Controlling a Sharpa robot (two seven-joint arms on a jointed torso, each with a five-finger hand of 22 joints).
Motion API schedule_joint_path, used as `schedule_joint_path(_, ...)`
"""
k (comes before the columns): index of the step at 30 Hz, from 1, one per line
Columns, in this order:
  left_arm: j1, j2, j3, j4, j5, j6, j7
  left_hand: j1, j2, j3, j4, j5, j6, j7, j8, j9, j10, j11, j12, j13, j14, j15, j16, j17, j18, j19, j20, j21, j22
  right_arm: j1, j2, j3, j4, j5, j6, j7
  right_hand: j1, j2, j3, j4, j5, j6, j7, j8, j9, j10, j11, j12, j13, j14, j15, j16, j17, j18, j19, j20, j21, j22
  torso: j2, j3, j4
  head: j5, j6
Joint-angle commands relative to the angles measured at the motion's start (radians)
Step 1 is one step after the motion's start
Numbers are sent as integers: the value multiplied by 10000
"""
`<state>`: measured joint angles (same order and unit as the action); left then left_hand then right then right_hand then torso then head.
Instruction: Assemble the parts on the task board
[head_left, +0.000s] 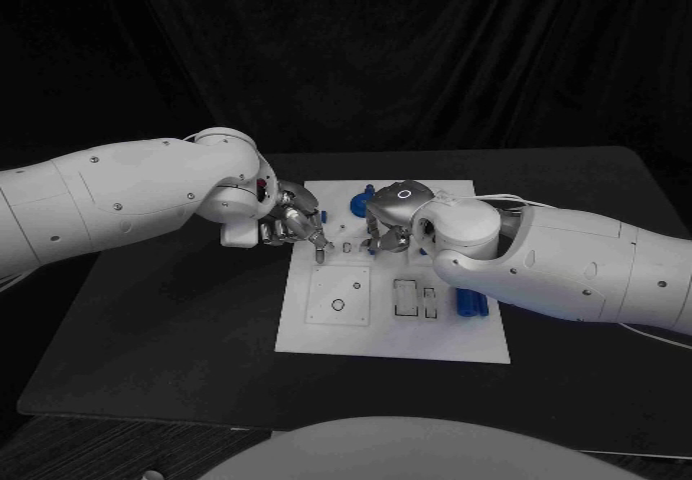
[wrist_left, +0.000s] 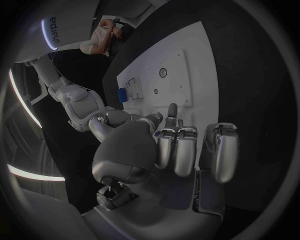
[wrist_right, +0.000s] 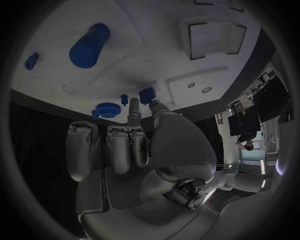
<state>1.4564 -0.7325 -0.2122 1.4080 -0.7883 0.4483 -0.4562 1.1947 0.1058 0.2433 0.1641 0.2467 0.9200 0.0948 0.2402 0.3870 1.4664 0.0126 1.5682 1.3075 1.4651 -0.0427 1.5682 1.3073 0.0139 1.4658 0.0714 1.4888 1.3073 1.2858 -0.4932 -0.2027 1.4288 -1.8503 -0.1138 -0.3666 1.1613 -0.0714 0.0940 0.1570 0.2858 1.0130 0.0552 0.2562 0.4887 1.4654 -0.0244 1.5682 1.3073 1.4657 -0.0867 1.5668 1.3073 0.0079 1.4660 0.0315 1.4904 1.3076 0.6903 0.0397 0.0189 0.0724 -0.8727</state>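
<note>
The white task board (head_left: 378, 325) lies in the middle of the table, with a raised square plate (head_left: 340, 296) and two slots (head_left: 417, 298). A blue cylinder (head_left: 472, 300) lies at its right edge. My left hand (head_left: 296, 226) hovers over the board's far left edge, fingers bent down and holding nothing (wrist_left: 186, 148). My right hand (head_left: 387, 214) is over the board's far end. Just beyond its fingers are a blue gear (wrist_right: 107, 110), a small blue peg (wrist_right: 124, 98) and a blue block (wrist_right: 147, 95). The thumb tip is at the block; I cannot tell whether it grips it.
The blue cylinder (wrist_right: 89, 45) and a small blue piece (wrist_right: 31, 61) lie farther out on the board. Another blue part (head_left: 369, 190) sits behind my right hand. Black table (head_left: 173, 340) surrounds the board on all sides.
</note>
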Motion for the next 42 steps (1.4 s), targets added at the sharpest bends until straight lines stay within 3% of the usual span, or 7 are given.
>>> schedule_joint_path(1, -29, 24, 8, -3, 72, 69, 120, 80, 25, 8, -55, 54, 23, 53, -44, -8, 1044, 94, 26, 2633, 1057, 94, 26, 2635, 149, 261, 69, -59, 1917, -61, -18, -20, -8, -87, -61, 147, 144, -25, 25, -96, 68, -105, 20, -66, 34, 1054, -24, 25, 2635, 996, 25, -68, 2409, 162, 570, -21, -70, 2314, 1, -1, 0, 5, 1)
schedule_joint_path(8, -48, 32, 8, -23, 72, 100, 119, 72, 29, 9, -52, 55, 22, 55, -50, -12, 1044, 96, 26, 2633, 1057, 95, 26, 2635, 151, 255, 70, -66, 1912, -69, -25, -20, -6, -87, -275, 408, 439, -6, 190, -335, 268, -90, -6, -108, 159, 1054, -60, 25, 2635, 988, -4, -81, 2384, 170, 552, -46, -105, 2303, 1, 0, 0, 17, 1)
schedule_joint_path(10, -52, 34, 8, -28, 72, 107, 119, 72, 29, 9, -52, 55, 22, 55, -50, -12, 1044, 96, 26, 2633, 1057, 95, 26, 2635, 151, 255, 70, -66, 1912, -69, -26, -20, -16, -87, -340, 508, 751, -3, 415, -614, 951, 37, -57, -96, 317, 1054, -103, 25, 2635, 978, -43, -98, 2351, 177, 537, -91, -134, 2296, -1, 1, 0, 20, 1)
schedule_joint_path(14, -60, 42, 8, -46, 72, 129, 116, 72, 29, 9, -52, 55, 22, 55, -50, -12, 1044, 96, 26, 2633, 1057, 95, 26, 2635, 151, 255, 70, -66, 1912, -70, -31, -20, -40, -87, -469, 740, 991, -25, 701, -901, 1640, 185, -112, -88, 500, 1054, -142, 25, 2635, 960, -74, -130, 2286, 190, 507, -119, -191, 2278, 0, -1, -1, 29, 1)
schedule_joint_path(23, -73, 51, 8, -74, 72, 150, 109, 64, 34, 11, -48, 57, 20, 58, -56, -17, 1044, 98, 26, 2633, 1057, 97, 26, 2635, 157, 240, 71, -84, 1899, -70, -52, -20, -56, 219, -711, 1148, 1485, -44, 1259, -1499, 2306, 440, -148, 30, 819, 1054, -101, 25, 2635, 940, -50, -160, 2228, 204, 468, -107, -262, 2258, 0, -1, -2, 57, 1)
schedule_joint_path(31, -79, 54, 8, -80, 72, 169, 103, 64, 34, 11, -48, 57, 20, 58, -56, -17, 1044, 98, 26, 2633, 1057, 97, 26, 2635, 157, 240, 71, -84, 1899, -69, -93, -20, -58, 394, -937, 1513, 1668, -25, 1469, -1762, 2289, 548, -111, 135, 983, 1054, -68, 25, 2635, 928, -19, -179, 2189, 210, 453, -79, -288, 2251, -3, 0, -3, 76, 1)
schedule_joint_path(42, -81, 43, 8, -78, 71, 186, 83, 64, 34, 11, -48, 57, 20, 58, -56, -17, 1044, 98, 26, 2633, 1057, 97, 26, 2635, 157, 240, 71, -84, 1899, -65, -159, -20, 56, 425, -1268, 2483, 1631, -12, 1561, -1821, 1852, 542, -113, 145, 1088, 1054, -52, 25, 2635, 936, 0, -162, 2223, 203, 464, -57, -263, 2261, 0, 1, 0, 112, 1)
